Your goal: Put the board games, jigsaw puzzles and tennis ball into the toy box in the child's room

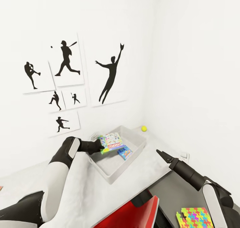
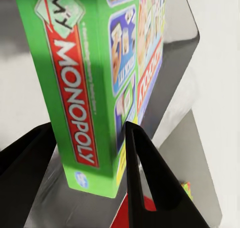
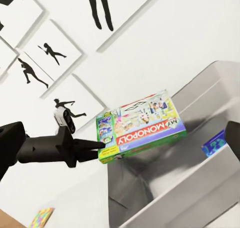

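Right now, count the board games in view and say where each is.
2. The Monopoly game is held by the left hand above the toy box. A blue game lies inside the box. Others may be hidden.

The left arm bends at the elbow and reaches forward, its left gripper (image 1: 100, 147) closed around the Monopoly game. The right gripper (image 1: 161, 153) points up, fingers wide apart

White corner walls (image 1: 186, 54) w/ black baseball silhouette prints (image 1: 66, 59), red chair (image 1: 133, 214)
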Controlling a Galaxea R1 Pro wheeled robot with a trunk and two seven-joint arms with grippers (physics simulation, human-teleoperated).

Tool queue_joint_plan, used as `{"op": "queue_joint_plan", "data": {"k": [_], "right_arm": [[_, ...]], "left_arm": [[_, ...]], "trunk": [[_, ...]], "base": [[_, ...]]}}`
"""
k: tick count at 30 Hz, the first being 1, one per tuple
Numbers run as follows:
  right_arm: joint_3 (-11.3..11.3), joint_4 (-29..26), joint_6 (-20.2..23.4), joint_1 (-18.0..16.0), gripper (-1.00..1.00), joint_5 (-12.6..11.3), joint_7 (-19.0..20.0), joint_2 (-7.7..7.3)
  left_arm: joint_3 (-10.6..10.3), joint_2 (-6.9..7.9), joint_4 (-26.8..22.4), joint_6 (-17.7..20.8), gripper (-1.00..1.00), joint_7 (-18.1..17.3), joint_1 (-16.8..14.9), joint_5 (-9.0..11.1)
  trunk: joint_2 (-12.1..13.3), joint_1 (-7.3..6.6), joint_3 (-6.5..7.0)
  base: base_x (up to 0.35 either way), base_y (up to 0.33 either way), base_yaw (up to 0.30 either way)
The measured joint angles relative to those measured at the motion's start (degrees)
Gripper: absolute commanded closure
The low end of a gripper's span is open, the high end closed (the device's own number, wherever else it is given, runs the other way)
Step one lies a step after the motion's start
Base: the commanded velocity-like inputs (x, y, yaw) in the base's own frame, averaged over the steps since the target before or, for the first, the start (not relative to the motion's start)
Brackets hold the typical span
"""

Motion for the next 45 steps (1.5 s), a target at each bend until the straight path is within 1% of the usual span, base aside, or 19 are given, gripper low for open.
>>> {"op": "queue_joint_plan", "data": {"k": [4,7,15,19,23,26,36,45], "right_arm": [[0.0,0.0,0.0,0.0,-1.0,0.0,0.0,-0.02],[0.0,0.1,0.0,0.0,-1.0,0.0,0.0,-0.05],[0.0,0.3,-0.1,0.0,-1.0,0.1,-0.1,-0.01],[0.0,0.4,-0.1,0.0,-1.0,0.1,-0.1,0.0],[0.0,0.4,-0.1,0.0,-1.0,0.1,-0.1,0.0],[0.0,0.4,-0.1,0.0,-1.0,0.1,-0.1,0.0],[0.0,0.4,-0.1,0.0,-1.0,0.1,-0.1,0.0],[0.0,0.4,-0.1,0.0,-1.0,0.0,0.0,0.0]], "left_arm": [[0.1,-0.59,0.0,0.3,1.0,4.2,-1.1,-0.1],[0.2,-0.68,0.0,0.4,1.0,6.1,-1.3,-0.1],[0.3,-0.62,0.1,0.4,1.0,8.7,-1.4,0.0],[0.3,-0.73,0.1,0.5,1.0,11.5,-1.4,-0.1],[0.3,-0.8,0.1,0.5,1.0,13.3,-1.4,0.1],[0.3,-1.19,0.1,0.5,1.0,13.8,-1.4,0.6],[0.3,-2.57,0.1,0.5,1.0,14.2,-1.4,0.9],[0.3,-2.76,0.1,0.5,1.0,14.2,-1.5,0.8]], "trunk": [[0.0,0.0,-0.38],[0.0,0.0,-0.66],[0.0,0.0,-1.42],[0.0,0.0,-1.8],[0.0,0.0,-2.18],[0.0,0.0,-2.46],[0.0,0.0,-3.4],[0.0,0.0,-4.2]], "base": [[0.0,0.0,0.0],[0.0,0.0,0.0],[0.0,0.0,0.0],[0.0,0.0,0.0],[0.0,0.0,0.0],[0.0,0.0,0.0],[0.0,0.0,0.0],[0.0,0.0,0.0]]}}
